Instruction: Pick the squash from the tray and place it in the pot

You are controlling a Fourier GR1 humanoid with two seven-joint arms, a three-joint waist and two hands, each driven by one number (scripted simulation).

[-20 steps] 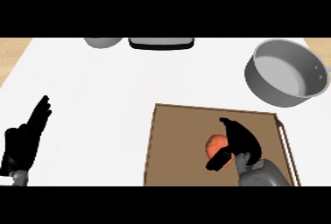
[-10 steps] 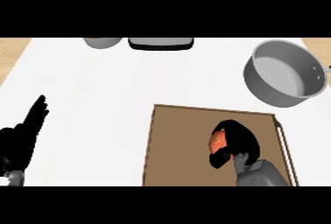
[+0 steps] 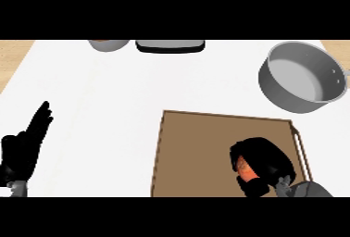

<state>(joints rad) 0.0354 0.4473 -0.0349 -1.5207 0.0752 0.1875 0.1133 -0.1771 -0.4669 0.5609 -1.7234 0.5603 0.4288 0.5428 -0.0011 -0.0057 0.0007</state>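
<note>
Since a moment ago, my right hand (image 3: 263,159) has been curling further over the squash (image 3: 245,169), so that less of the orange is showing now; only a narrow strip is peeking out at the left side of my fingers. I am closing fingers and thumb around it, and it is moving with my hand, being lifted off the brown tray (image 3: 198,152), toward the tray's right half.

I am expecting the squash to be stiff and fairly dense, with a smooth rind that could slide against my black fingers, so I am wrapping it around its middle rather than pinching an end. It is not fragile, I think, but its rounded body may roll if I am only touching one side.

Flat and matte, the tray is looking like wood or board, with a thin raised rim and a handle on its right edge. Up and to the right, well apart from it, the grey metal pot (image 3: 303,76) is standing open on the white counter (image 3: 103,102), round and smooth-walled.

At the view's left edge my left hand (image 3: 24,148) is resting, fingers straight and up.
</note>
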